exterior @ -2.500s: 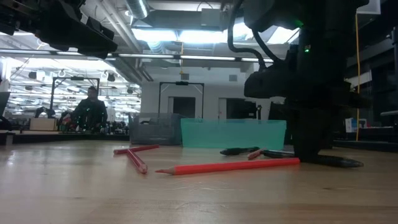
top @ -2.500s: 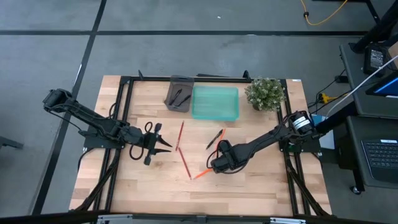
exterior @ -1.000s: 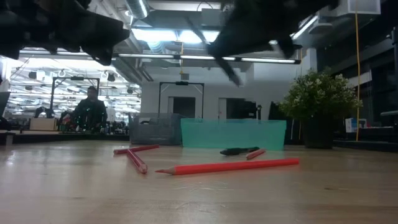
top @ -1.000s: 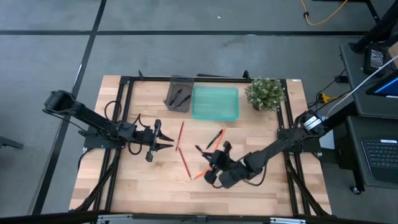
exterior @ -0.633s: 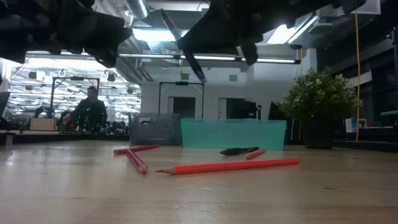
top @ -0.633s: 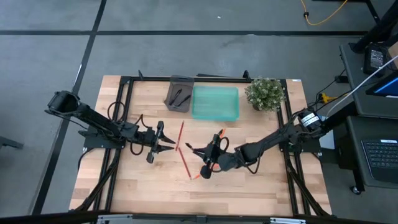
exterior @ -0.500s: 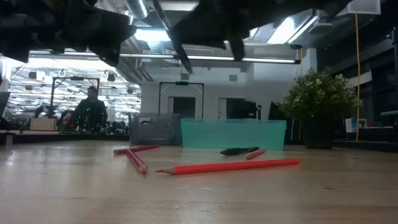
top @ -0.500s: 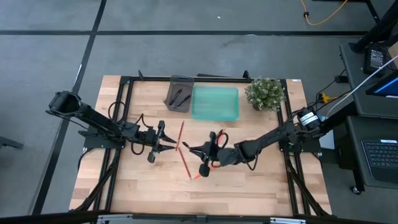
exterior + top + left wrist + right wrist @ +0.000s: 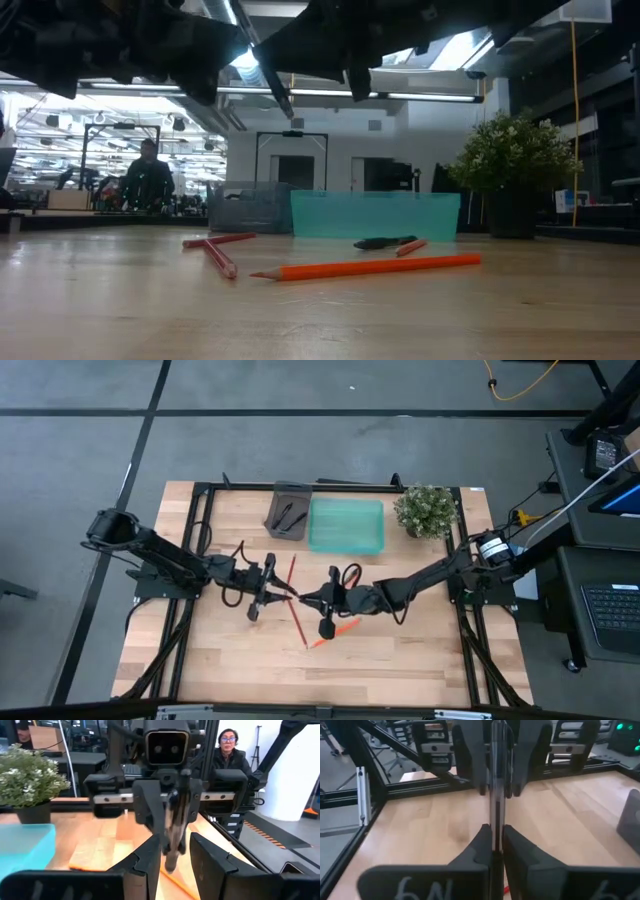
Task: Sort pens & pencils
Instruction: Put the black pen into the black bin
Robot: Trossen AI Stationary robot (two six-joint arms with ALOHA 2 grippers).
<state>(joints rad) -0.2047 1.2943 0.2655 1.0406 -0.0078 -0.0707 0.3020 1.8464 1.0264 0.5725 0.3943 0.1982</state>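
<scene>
High view, right gripper above the table's middle, jaws clamped on a black pen, tip reaching between the parted, empty jaws of the left gripper, red pencils on the table beneath

The right gripper lifts a black pen off the table at the frame's lower middle and carries it left toward the centre. The left gripper moves right from the left side, and now its open fingers stand around the pen's tip.
</scene>
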